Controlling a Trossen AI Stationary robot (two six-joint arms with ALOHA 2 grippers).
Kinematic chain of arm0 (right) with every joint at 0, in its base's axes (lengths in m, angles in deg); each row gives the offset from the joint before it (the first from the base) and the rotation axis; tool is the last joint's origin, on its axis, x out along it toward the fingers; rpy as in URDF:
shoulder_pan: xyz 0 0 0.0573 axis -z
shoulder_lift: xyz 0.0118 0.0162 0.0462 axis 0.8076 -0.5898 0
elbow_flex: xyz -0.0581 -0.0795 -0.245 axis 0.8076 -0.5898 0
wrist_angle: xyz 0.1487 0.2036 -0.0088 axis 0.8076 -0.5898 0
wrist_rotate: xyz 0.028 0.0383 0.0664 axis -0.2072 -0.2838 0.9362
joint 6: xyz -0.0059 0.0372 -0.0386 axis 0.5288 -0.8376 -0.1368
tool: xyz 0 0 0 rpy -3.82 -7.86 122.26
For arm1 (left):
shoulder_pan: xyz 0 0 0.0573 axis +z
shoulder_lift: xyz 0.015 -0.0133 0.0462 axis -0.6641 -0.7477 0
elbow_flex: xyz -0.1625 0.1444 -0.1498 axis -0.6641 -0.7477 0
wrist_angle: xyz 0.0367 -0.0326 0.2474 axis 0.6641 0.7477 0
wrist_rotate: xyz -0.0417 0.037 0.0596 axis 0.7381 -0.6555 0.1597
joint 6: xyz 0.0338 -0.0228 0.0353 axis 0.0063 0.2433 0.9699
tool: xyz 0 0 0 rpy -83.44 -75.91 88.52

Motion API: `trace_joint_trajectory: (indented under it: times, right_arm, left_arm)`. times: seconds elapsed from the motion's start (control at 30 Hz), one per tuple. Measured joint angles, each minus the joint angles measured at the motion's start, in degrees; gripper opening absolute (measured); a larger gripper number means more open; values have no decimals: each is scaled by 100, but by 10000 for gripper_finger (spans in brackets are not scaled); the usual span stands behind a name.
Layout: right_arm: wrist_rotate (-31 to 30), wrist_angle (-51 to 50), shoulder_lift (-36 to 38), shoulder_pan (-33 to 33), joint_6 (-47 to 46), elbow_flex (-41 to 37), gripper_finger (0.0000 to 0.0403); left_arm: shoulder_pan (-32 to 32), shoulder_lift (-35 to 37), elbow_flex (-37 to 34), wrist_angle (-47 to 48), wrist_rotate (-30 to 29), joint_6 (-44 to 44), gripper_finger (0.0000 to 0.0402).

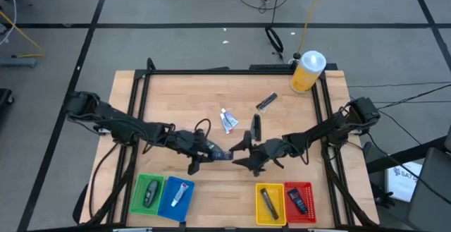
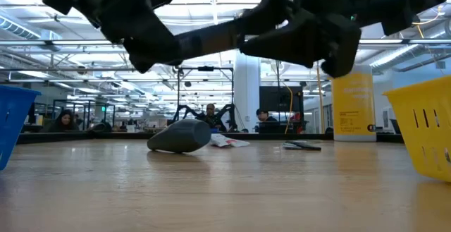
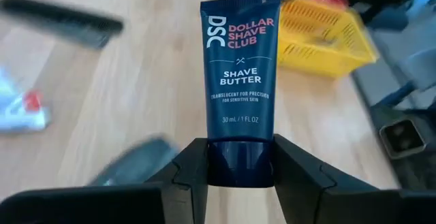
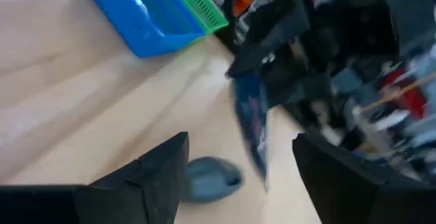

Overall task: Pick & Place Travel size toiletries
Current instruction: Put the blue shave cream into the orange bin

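We are pinching the navy shave butter tube [image 3: 240, 67] in our left gripper [image 3: 240, 166]; our right gripper [image 4: 238, 176] is hanging spread, empty.

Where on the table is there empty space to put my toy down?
The wood is bare between the yellow bottle and the table's far left corner, and between the blue basket and yellow basket. The middle is crowded: the left tool holding a dark blue tube, the open right tool, and loose toiletries.
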Motion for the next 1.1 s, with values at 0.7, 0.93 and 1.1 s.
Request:
trace_joint_trajectory:
  times: [0.7,0.93,1.1]
  right_arm:
    - [136,-58,76,34,1439,157,231]
    - [478,-145,78,170,1081,157,163]
    - [303,-120,78,166,740,157,73]
  left_arm:
    - [180,-256,-2,-623,308,-673,124]
    - [208,-255,0,-873,304,-548,132]
    - [262,-255,-2,-868,302,-527,126]
